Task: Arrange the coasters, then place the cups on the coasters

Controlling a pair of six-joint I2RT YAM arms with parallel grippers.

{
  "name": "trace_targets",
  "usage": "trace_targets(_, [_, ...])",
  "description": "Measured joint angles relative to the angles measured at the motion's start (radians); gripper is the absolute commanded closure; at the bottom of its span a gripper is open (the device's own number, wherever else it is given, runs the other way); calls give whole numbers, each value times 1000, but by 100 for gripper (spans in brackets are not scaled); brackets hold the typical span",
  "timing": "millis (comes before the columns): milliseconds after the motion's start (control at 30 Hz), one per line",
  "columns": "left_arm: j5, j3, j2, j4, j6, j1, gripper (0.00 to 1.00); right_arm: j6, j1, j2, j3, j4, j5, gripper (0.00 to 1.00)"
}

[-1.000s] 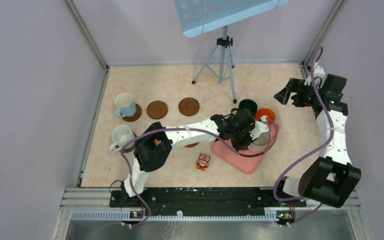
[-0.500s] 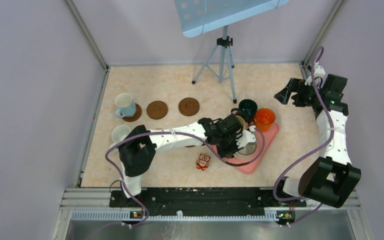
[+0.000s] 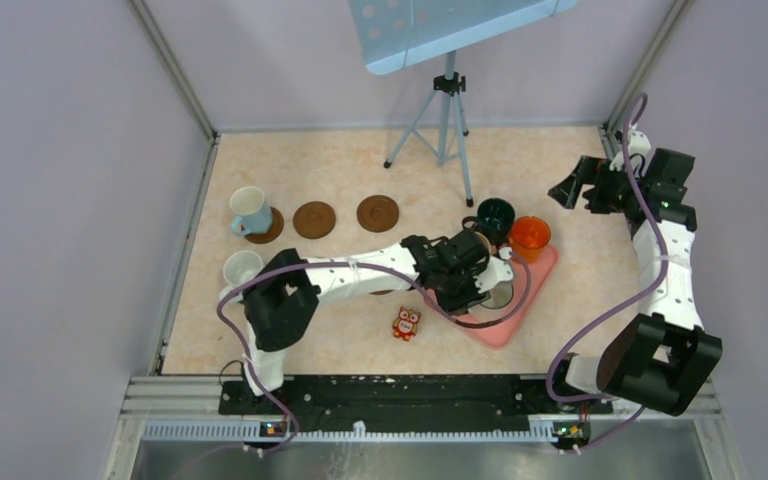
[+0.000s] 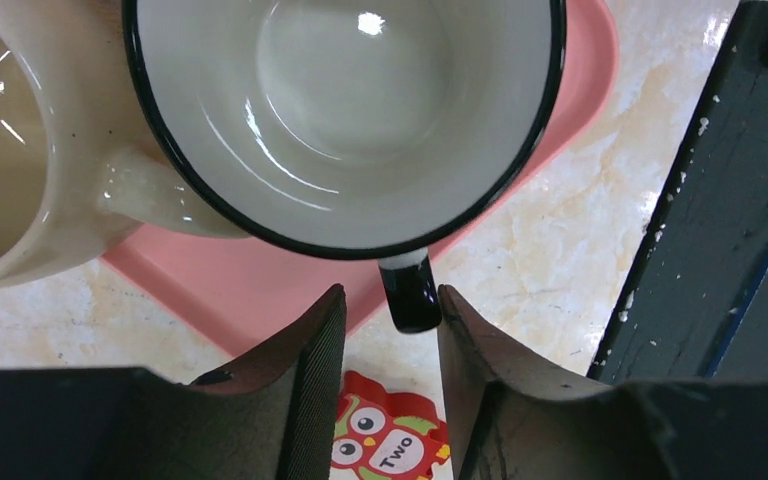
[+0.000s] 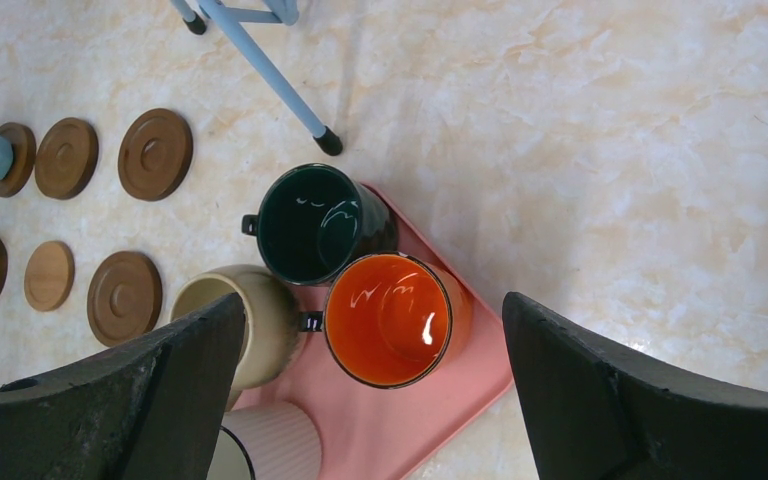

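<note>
- Cups are sitting in two groups. The light blue mug [image 3: 250,208] and a plain white mug [image 3: 242,267] are already standing on coasters at the far left. The dark green mug [image 5: 315,222], orange mug [image 5: 388,318], beige mug [image 5: 235,325] and black-rimmed white mug [image 4: 345,110] are waiting on the pink tray [image 3: 508,328].
- Four coasters are lying bare. They are the middle back coaster [image 3: 314,219], the right back coaster [image 3: 378,213], the tan coaster [image 5: 49,275] and the near dark coaster [image 5: 123,297].
- I'm seeing one change on my left arm. It was reaching further across the tray a second ago and is now sitting drawn back to the near side of the black-rimmed mug.
- The left gripper [image 4: 392,292] was pinched shut then and is now parting. Its fingers [image 4: 310,380] are straddling the mug's black handle [image 4: 410,293] and gripping nothing yet.
- The handle is lying just beside one finger with a gap on the other side. I can't tell from this close view whether it is actually touching.
- I'm reading this as lining up a handle pinch, so the third cup's trip to a coaster is only starting.
- The right gripper [image 5: 370,300] is hanging wide open and empty by the far right wall, looking down over the tray.
- I'm watching two neighbours. The beige mug is crowding the black-rimmed one, and the red owl figure [image 4: 385,445] is lying on the table below my fingers.
</note>
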Motion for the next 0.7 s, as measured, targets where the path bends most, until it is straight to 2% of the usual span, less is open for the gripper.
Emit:
trace_targets(167, [-3, 35, 38, 2, -25, 0, 49, 0, 0, 0, 0, 0, -1, 1])
trace_targets(467, [-7, 80, 86, 7, -55, 0, 56, 0, 0, 0, 0, 0, -2, 1])
trace_targets(533, [-11, 89, 102, 7, -58, 0, 61, 0, -1, 0, 0, 0, -2, 1])
trace_targets(700, [-17, 92, 117, 2, -61, 0, 83, 0, -6, 0, 0, 0, -6, 1])
